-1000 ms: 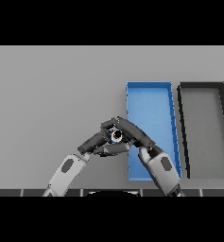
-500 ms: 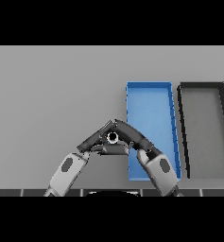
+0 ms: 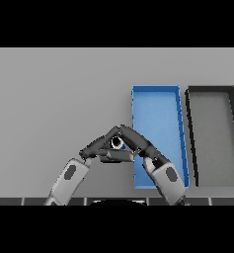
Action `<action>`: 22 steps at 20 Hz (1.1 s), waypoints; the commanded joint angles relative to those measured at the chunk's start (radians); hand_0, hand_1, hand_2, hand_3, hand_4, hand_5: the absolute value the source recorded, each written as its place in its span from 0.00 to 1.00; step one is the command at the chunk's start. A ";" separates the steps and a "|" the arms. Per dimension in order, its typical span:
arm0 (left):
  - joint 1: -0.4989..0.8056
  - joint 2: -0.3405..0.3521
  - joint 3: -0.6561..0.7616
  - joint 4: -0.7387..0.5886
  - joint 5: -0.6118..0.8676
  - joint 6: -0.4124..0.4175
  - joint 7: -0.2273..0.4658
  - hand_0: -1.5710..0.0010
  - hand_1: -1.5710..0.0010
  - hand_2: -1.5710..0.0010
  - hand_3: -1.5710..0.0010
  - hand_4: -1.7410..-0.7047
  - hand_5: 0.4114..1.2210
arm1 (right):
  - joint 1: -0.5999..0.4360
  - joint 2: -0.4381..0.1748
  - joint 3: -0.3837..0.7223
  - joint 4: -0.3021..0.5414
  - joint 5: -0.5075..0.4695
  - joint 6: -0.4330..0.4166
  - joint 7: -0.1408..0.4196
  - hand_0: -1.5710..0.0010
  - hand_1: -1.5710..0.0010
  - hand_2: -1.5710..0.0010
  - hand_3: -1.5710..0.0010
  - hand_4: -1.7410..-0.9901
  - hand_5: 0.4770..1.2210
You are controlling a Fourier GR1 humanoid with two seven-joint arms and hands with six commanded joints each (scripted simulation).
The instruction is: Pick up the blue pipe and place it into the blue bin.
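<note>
Starting at the left, a wide stretch of grey worktop (image 3: 49,94) carries nothing but the two arms that come up from the lower edge. One arm enters at lower left and ends in the left robot hand (image 3: 96,147), whose dark fingers reach up and to the right. Its fingers meet those of the right robot hand (image 3: 138,143) at a peak, so the two together form a tent shape just left of the blue bin's (image 3: 155,90) near half.

Between the two hands, tucked under that peak, sits one blue pipe (image 3: 117,143); only its round end shows, a pale ring with a dark hole and a sliver of blue. Both hands have their fingers curled in against it, the left from the left side with a thumb running beneath, the right from the right side. Whether the pipe is off the worktop cannot be told.

Further right stand two long open trays, side by side and just apart. One is the blue bin, and the right forearm crosses its near right corner. One is a black bin (image 3: 210,90) with a grey floor, at the far right, well clear of both hands.
</note>
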 commanded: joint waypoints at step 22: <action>0.063 -0.016 0.014 -0.040 0.058 0.006 0.173 1.00 1.00 1.00 1.00 0.80 0.09 | -0.491 -0.205 -0.338 -0.001 -0.456 -0.329 0.216 0.00 0.00 0.00 0.00 0.33 1.00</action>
